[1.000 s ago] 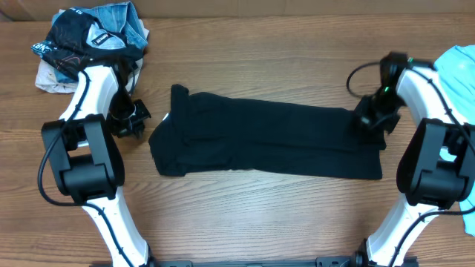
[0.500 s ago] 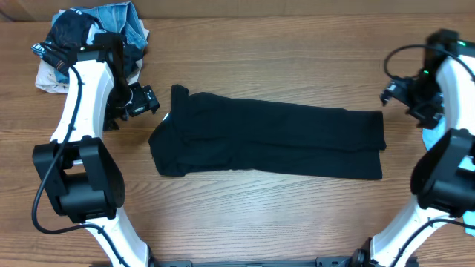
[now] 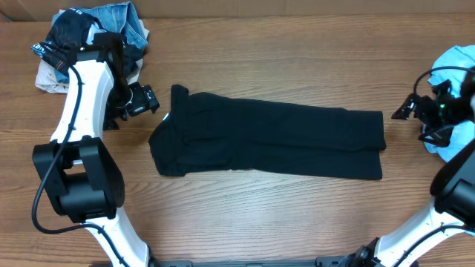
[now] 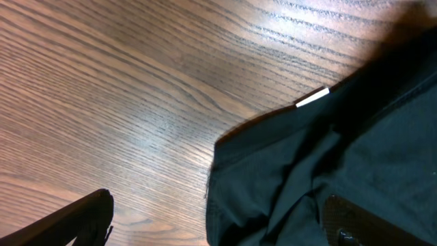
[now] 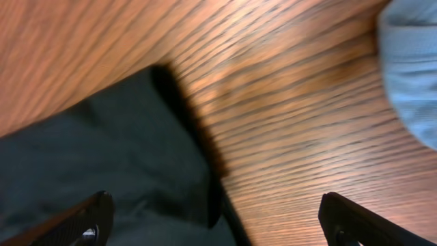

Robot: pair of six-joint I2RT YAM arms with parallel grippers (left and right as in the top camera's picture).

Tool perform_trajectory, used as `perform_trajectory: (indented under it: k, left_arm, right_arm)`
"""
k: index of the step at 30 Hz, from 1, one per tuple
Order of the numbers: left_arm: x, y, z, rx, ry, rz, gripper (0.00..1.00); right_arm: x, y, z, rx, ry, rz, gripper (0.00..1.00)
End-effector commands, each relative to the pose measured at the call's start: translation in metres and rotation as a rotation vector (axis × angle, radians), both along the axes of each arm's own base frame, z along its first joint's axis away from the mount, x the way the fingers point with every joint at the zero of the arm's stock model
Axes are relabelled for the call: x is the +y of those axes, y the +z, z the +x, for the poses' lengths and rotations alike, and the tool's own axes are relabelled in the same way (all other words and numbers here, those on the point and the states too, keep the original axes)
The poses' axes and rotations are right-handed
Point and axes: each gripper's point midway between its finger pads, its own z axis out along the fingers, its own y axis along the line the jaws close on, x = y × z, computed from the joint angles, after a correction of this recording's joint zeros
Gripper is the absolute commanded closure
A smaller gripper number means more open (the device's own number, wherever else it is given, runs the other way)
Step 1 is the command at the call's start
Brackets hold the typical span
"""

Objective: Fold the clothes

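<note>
So the black shirt (image 3: 267, 141) is lying across the middle of the table (image 3: 260, 222), folded into a long strip running left to right. Its little white tag (image 4: 312, 98) is showing at the left end.

The left gripper (image 3: 142, 100) is hanging just off that left end, on the far side, and it's not gripping any fabric. In the left wrist view its fingers (image 4: 82, 217) are sitting spread wide, with only the shirt edge and wood below them.

The right gripper (image 3: 410, 111) is hovering just past the shirt's right end, over bare wood. Its jaws are gaping wide too, gripping nothing.

The light blue T-shirt (image 3: 454, 63) is bunching up at the right edge of the table, right beside that arm.

Over in the far left corner the rest of the clothes are sitting in a heap: a dark printed piece (image 3: 70, 33), a denim-blue piece (image 3: 122, 18), and a white piece (image 3: 50, 78) peeking out on the near side.
</note>
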Motion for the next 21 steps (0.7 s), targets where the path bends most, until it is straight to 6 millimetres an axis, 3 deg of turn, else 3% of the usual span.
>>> perform_trajectory:
  k: [1, 15, 21]
  left_arm:
    - [-0.005, 0.001, 0.003, -0.014, -0.024, -0.022, 0.0]
    - [-0.006, 0.001, 0.006, -0.027, -0.025, -0.032, 0.0]
    - [-0.006, 0.001, 0.008, -0.031, -0.025, -0.032, 0.0]
  right_arm:
    - [0.019, 0.013, 0.003, -0.128, 0.114, 0.11, 0.0]
    - [0.045, -0.036, -0.032, -0.045, 0.105, 0.203, 0.0]
    - [0.058, -0.046, -0.039, -0.045, 0.091, 0.257, 0.0]
